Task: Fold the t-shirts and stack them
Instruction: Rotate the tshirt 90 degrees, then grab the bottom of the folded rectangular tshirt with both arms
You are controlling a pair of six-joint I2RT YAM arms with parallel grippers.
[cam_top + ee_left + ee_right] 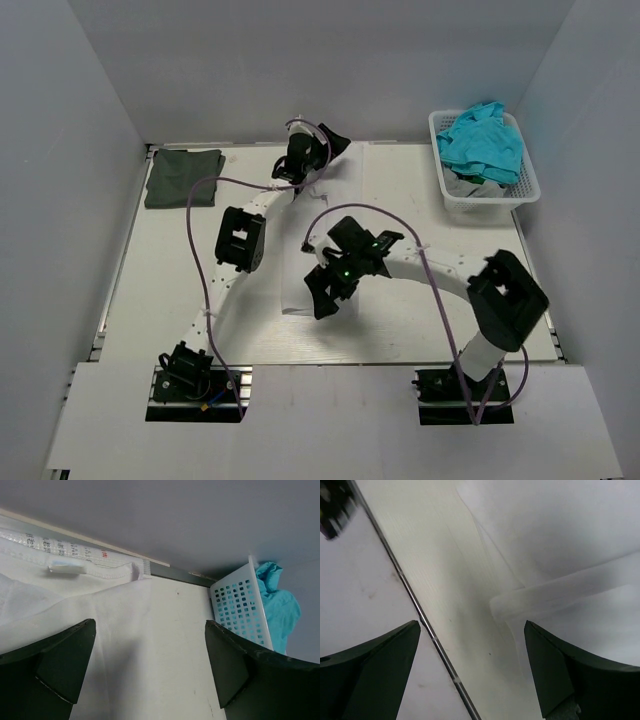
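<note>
Left wrist, L tool [150,630] spread above white t-shirt [120,615], R tool [472,627] spread over its edge

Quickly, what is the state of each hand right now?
Left hand: open, holding nothing, over the white t-shirt.
Right hand: open, holding nothing.
</note>
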